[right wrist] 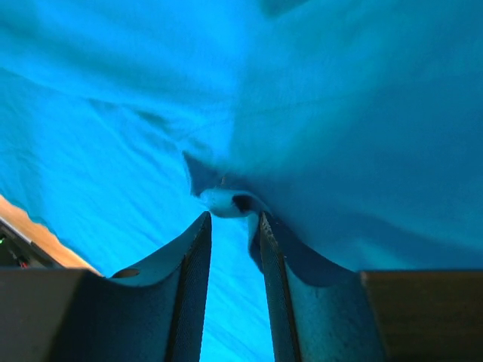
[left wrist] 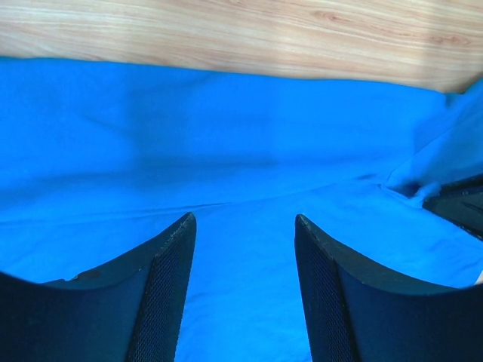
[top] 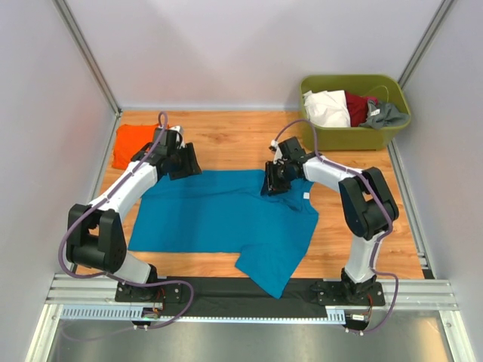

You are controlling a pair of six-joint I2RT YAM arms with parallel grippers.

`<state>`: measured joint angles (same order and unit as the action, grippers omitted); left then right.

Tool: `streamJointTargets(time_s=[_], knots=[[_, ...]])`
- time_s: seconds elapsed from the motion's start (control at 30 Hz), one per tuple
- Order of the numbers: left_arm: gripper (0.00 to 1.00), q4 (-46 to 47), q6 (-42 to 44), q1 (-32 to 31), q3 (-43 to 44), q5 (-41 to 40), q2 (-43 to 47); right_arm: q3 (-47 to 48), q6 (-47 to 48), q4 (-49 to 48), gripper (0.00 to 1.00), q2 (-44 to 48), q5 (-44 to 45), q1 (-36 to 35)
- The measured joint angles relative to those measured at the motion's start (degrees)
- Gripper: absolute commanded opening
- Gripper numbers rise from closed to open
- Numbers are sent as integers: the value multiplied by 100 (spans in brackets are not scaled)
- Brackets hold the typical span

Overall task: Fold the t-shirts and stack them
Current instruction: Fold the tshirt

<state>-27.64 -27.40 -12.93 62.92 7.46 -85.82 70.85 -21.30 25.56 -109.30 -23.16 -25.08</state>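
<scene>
While you look down from above, your blue t-shirt [top: 219,215] lies spread out in the middle of the worktop [top: 226,139]. The orange t-shirt [top: 130,143] sits in the far left corner. Your left claw [left wrist: 243,219] is open over the blue cloth near its far left edge and holds nothing. Your right claw [right wrist: 234,216] is at the shirt's far right part, with its fingers close together and a small bump of cloth at their tips. You cannot tell if it grips. A green tub [top: 355,79] of clothes stands far right.
</scene>
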Motion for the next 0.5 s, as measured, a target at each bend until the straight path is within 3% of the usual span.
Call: streamJointTargets(time_s=[0.5], knots=[[62, 33, 61, 0, -138, 129, 66, -813, -13, 26, 34, 579, -297, -680]])
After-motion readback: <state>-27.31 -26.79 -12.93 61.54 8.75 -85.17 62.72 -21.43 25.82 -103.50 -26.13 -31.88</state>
